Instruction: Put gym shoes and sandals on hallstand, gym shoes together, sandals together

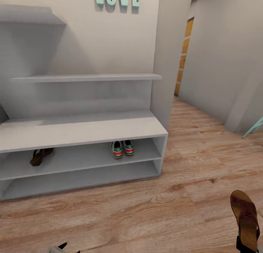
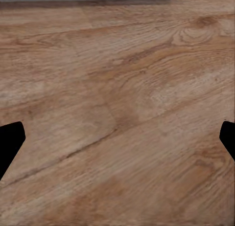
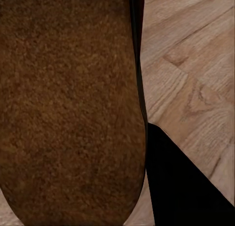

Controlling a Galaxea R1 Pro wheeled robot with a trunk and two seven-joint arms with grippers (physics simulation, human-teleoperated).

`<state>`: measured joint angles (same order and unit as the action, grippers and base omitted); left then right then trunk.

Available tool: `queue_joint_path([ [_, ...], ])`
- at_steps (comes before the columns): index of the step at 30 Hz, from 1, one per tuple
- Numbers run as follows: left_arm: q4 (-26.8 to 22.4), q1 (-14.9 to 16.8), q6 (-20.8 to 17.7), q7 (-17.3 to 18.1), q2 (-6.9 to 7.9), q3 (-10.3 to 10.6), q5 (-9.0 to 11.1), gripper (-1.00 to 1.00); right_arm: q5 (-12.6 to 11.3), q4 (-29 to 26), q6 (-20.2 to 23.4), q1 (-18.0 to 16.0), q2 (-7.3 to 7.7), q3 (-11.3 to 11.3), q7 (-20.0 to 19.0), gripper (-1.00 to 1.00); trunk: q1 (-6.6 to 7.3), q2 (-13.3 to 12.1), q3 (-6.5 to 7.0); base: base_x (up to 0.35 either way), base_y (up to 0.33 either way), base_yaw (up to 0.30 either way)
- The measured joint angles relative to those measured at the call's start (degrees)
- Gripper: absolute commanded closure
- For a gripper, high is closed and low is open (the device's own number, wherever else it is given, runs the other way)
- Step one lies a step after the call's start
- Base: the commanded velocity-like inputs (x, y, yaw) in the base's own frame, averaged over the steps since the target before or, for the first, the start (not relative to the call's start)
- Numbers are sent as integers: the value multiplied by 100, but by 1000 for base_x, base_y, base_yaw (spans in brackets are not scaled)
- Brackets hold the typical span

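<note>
Sandal in brown leather with a tan wedge sole (image 1: 245,219) sits at the lower right of the head view, above the light wood-plank corridor floor (image 1: 175,209), its heel end cut off by the frame edge. A dark bit of the right gripper (image 1: 244,244) shows at that heel, so it has hold of the sandal, though how far the jaws stand apart cannot be told. Close up, the right wrist view gets mostly brown sole. The other brown sandal (image 1: 41,155) lies on the upper open shelf of the pale grey-white hallstand (image 1: 80,130), half in shadow. Two white gym shoes with green stripes and red-orange heels (image 1: 122,149) stand side by side on that shelf. Left gripper (image 2: 117,143) hangs wide open over bare planks, holding nothing.
</note>
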<state>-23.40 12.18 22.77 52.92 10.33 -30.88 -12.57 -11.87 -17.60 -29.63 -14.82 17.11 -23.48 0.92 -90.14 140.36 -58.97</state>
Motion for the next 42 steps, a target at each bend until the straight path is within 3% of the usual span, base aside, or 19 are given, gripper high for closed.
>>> queue_joint_path([
  [42,-1,-3,-12,4,0,-19,1,-100,0,0,0,0,-8,0,0,100,2,0,0,-165,271,0],
])
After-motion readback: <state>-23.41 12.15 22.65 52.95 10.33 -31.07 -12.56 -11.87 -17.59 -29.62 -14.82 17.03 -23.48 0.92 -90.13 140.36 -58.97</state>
